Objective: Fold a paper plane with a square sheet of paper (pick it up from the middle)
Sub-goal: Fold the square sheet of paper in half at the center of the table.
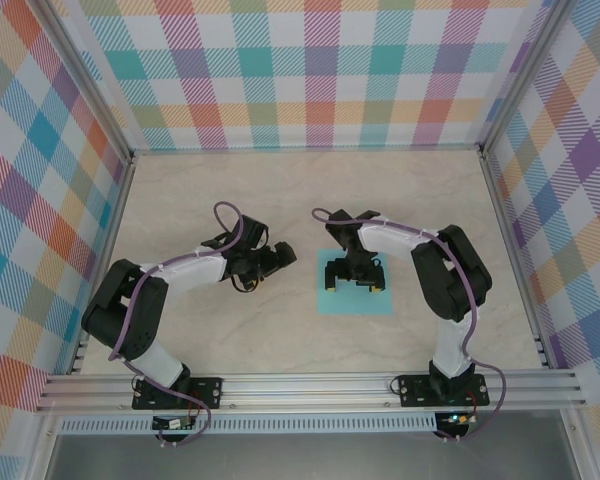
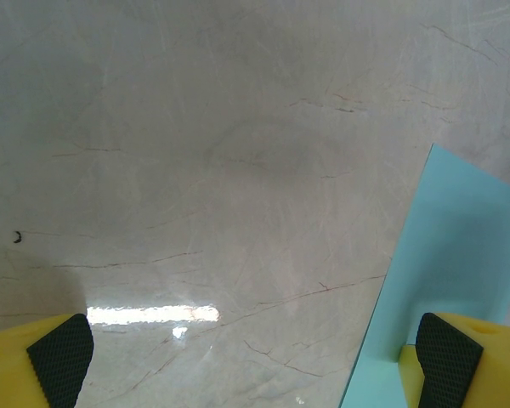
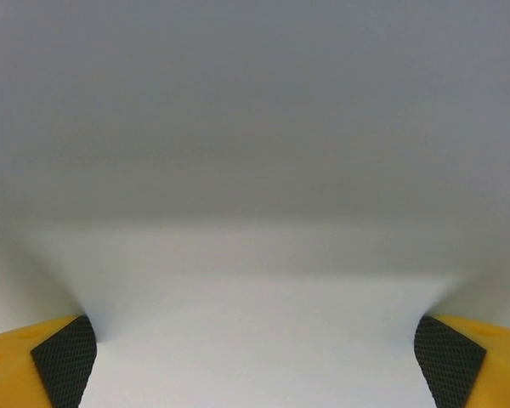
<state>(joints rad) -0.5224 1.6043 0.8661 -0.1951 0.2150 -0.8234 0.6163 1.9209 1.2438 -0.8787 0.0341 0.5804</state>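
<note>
Top external view: the left gripper [image 1: 283, 258] hangs low over the bare desk [image 1: 200, 200], its fingers turned toward the right and stopping just short of the turquoise square sheet [image 1: 355, 305]. Its jaws stand wide and hold nothing. In the left wrist view the left gripper [image 2: 255, 365] shows both black pads [image 2: 61, 361] far apart, with the marbled desk [image 2: 195, 170] between them and the sheet's near edge [image 2: 446, 255] running in under the right-hand finger. Judgement: it is stationed beside the paper to assist, not to grasp first.

The sheet lies flat on the desk, right of centre, with no crease visible; folding has not begun.

The right gripper [image 1: 353, 285] is directly above the middle of the sheet, pointing down, jaws wide, both yellow fingertips inside the sheet's outline. In the right wrist view the right gripper [image 3: 255, 365] is spread over a plain pale surface with no edge in sight; contact cannot be confirmed. Judgement: this placement suits the required pick-up from the middle, pinching the centre so that the paper lifts.
</note>
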